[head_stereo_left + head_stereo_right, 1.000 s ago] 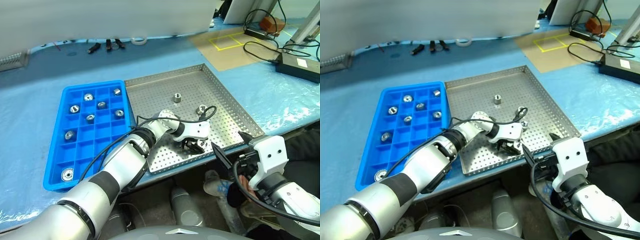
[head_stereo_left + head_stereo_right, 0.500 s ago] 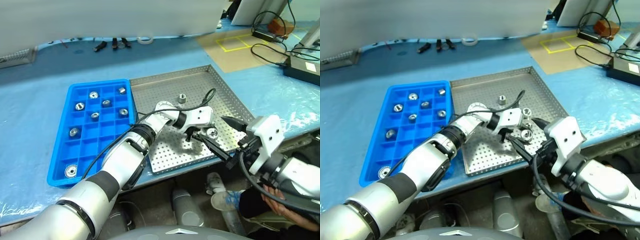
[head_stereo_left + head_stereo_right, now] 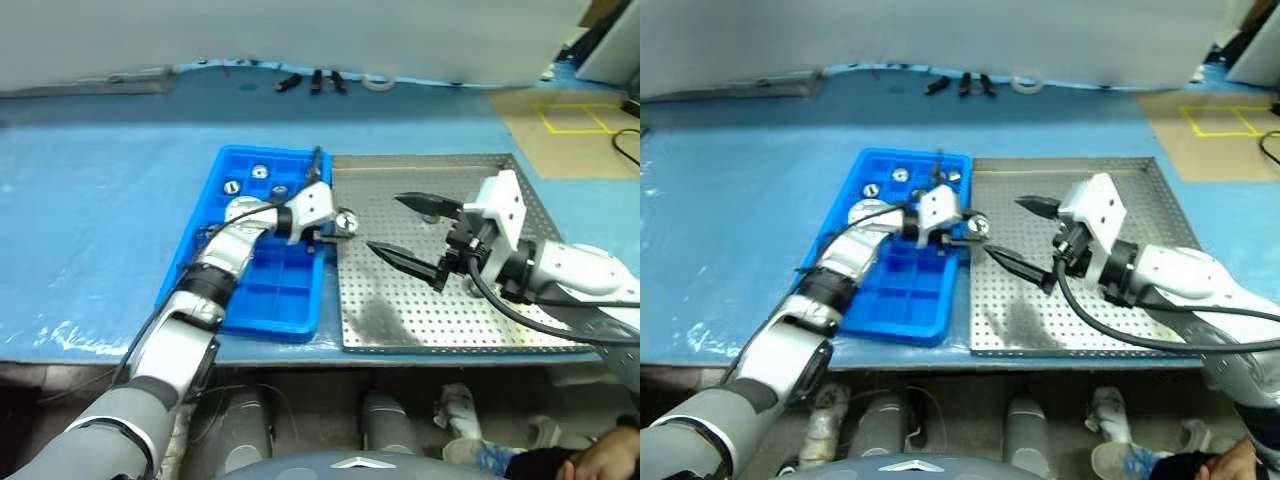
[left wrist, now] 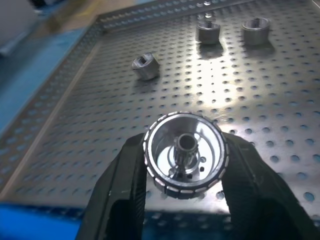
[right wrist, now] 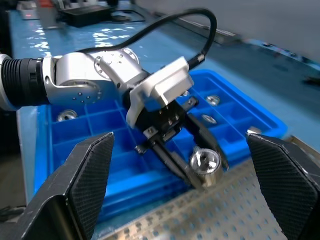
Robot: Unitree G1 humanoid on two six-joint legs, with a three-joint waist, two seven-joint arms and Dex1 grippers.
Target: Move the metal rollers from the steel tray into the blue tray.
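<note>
The steel tray [image 3: 440, 300] lies nearest, at about 4 o'clock from the middle of the head view, its perforated floor bare along the near edge. Above it the right gripper [image 3: 400, 228] hangs with its two black fingers spread wide and nothing between them, pointing toward 9 o'clock.

Just beyond its tips, at the seam between the two trays, the left gripper [image 3: 338, 226] pinches one metal roller [image 4: 183, 154] between its fingers [image 4: 120, 190]. The wrist view shows the roller end-on, a shiny ring with a dark centre hole, lifted clear of the steel tray's floor. The roller sits at the steel tray's 9 o'clock rim, right beside the blue tray [image 3: 268, 300].

The blue tray lies touching the steel tray's left side. Its near compartments look bare but for one roller in the near-left corner; several rollers [image 3: 259, 172] sit in the far ones, around 12 o'clock.

Farther into the steel tray three more rollers [image 4: 145, 67] rest on the floor, apart from one another.
</note>
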